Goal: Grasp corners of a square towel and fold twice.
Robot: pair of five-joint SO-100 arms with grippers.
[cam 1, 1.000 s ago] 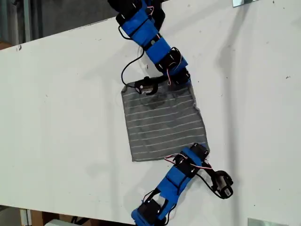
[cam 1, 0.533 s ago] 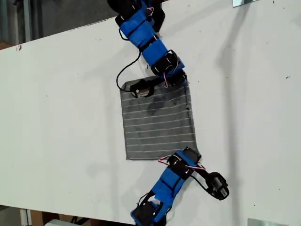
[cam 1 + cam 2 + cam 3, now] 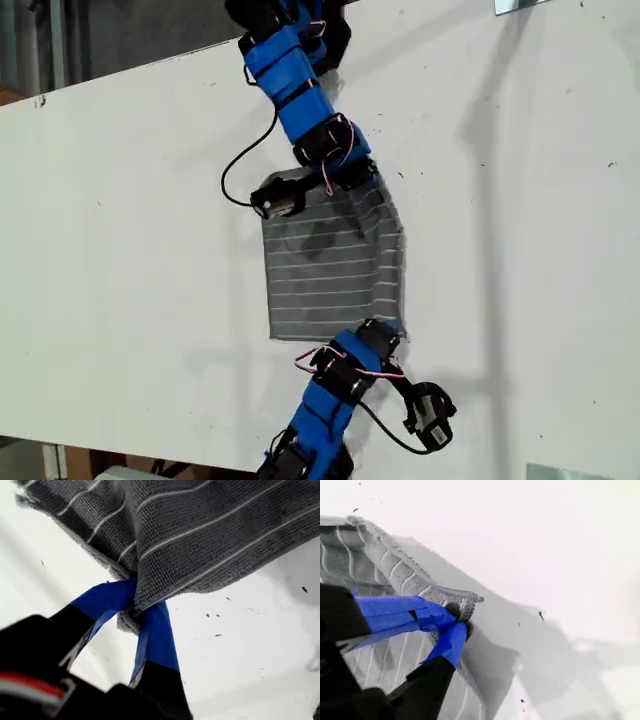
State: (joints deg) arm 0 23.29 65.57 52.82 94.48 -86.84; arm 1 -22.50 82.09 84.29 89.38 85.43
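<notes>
On the white table [image 3: 130,230], the towel [image 3: 325,265] is spread with its stripes running across. Its free edge lies flat on the side away from both tools, and one free corner [image 3: 272,335] is seen resting on the table. Toward the exterior view's right, the opposite edge is raised and buckled, with a soft ridge just inside the grasped corners.

One arm's tool [image 3: 358,183] is at the far end of that edge, and the other arm's tool [image 3: 388,328] is at the near end. Which is first and which second cannot be told from the wrist views.

The first tool [image 3: 137,607] is seen clenched on a corner of the cloth [image 3: 125,622], with the striped fabric spreading away beyond its tips. The second tool [image 3: 457,622] is likewise clamped on a frayed corner [image 3: 470,600], with the cloth trailing back beside it and bare table ahead.

The first fold is judged to be in hand: two corners are taken and lifted, but nothing is yet laid over. The next move calls for both corners to be carried across above the cloth, level and in step so the edge is kept straight. They would then be lowered onto the free corners before either grip is eased
</notes>
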